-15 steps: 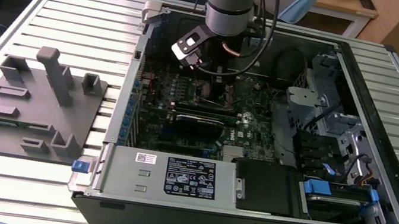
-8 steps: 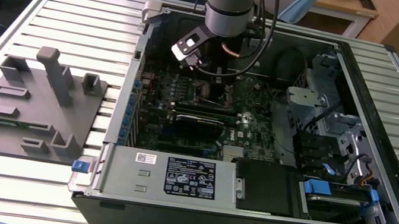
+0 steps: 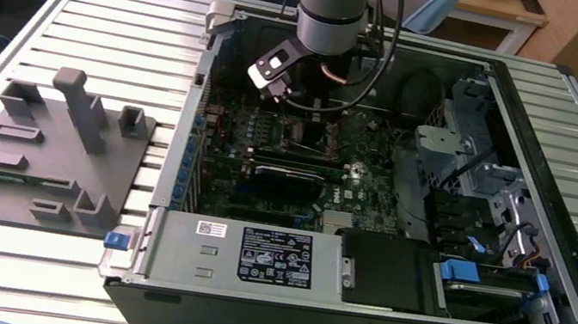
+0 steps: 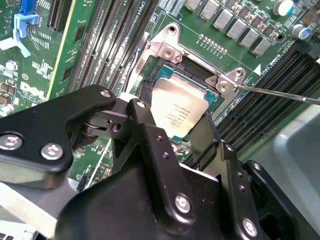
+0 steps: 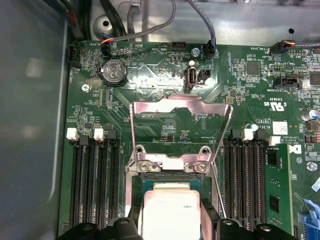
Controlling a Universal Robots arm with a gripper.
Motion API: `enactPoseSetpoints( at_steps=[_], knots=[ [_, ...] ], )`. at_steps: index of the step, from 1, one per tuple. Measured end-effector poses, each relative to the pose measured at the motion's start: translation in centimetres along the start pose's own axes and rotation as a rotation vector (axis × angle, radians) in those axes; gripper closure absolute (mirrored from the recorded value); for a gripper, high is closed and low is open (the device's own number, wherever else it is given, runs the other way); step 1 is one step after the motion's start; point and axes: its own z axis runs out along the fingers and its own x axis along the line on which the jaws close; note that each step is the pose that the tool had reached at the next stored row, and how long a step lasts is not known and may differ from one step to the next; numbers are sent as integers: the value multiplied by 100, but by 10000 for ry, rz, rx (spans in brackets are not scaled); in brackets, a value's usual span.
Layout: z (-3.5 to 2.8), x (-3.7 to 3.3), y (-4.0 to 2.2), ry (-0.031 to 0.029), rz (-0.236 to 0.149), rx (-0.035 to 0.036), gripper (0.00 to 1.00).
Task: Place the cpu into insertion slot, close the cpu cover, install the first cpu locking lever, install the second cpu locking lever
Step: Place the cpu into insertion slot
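The cpu point(image 4: 177, 106) point(image 5: 170, 212) is a flat square chip with a pale metal top. It sits over the insertion slot point(image 4: 162, 54) point(image 5: 167, 170), whose silvery rim shows on the green board. In both wrist views my gripper point(image 4: 177, 122) point(image 5: 172, 226) has a black finger against each side of the chip and looks shut on it. The cpu cover point(image 5: 181, 106), a thin metal frame with a window, stands swung up behind the slot. A thin wire locking lever point(image 4: 280, 93) sticks out beside the slot. In the exterior view the arm's wrist point(image 3: 329, 20) hangs over the slot point(image 3: 310, 138) inside the open case.
Long black memory slots point(image 5: 92, 180) point(image 5: 245, 175) run along both sides of the socket. A grey power supply box point(image 3: 251, 252) fills the case's near side. Cables point(image 3: 395, 83) and drive bays point(image 3: 483, 184) crowd the exterior view's right. A grey fixture plate point(image 3: 46, 158) lies outside the case.
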Motion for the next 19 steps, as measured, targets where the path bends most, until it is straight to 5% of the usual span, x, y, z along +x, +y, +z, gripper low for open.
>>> enactPoseSetpoints(
  at_steps=[19],
  knots=[
    [17,-16,6,-4,43,1,46]
  ],
)
